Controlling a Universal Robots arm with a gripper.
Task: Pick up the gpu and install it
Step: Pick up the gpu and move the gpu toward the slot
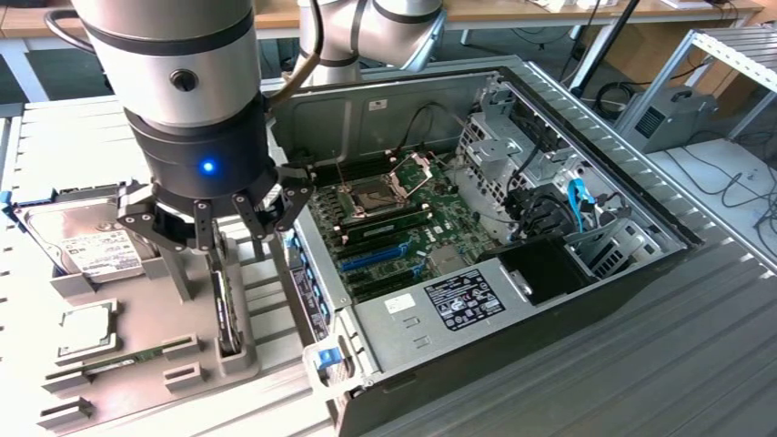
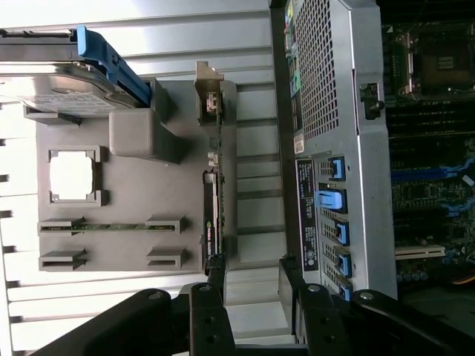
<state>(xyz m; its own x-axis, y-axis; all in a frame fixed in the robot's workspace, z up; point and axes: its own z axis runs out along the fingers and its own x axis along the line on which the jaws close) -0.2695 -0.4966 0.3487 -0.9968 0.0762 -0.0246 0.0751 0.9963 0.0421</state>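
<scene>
The gpu (image 1: 224, 305) stands on edge in a slot of the grey parts holder (image 1: 152, 314), seen as a thin dark card. In the wrist view the gpu (image 2: 212, 200) runs along the holder (image 2: 148, 193), its silver bracket at the far end. My gripper (image 1: 235, 238) hangs just above the card's near end, jaws open and holding nothing. In the wrist view the gripper (image 2: 252, 280) sits slightly off the card's line: one fingertip (image 2: 216, 276) is over the card's end, and the other is over the gap towards the case.
The open computer case (image 1: 631, 196) lies beside the holder, its motherboard (image 1: 401, 228) and blue slots (image 1: 370, 257) exposed. Its rear panel (image 2: 326, 111) is close to the gripper. A hard drive (image 1: 79, 244), a processor (image 1: 85, 328) and a memory stick (image 1: 127, 357) sit on the holder.
</scene>
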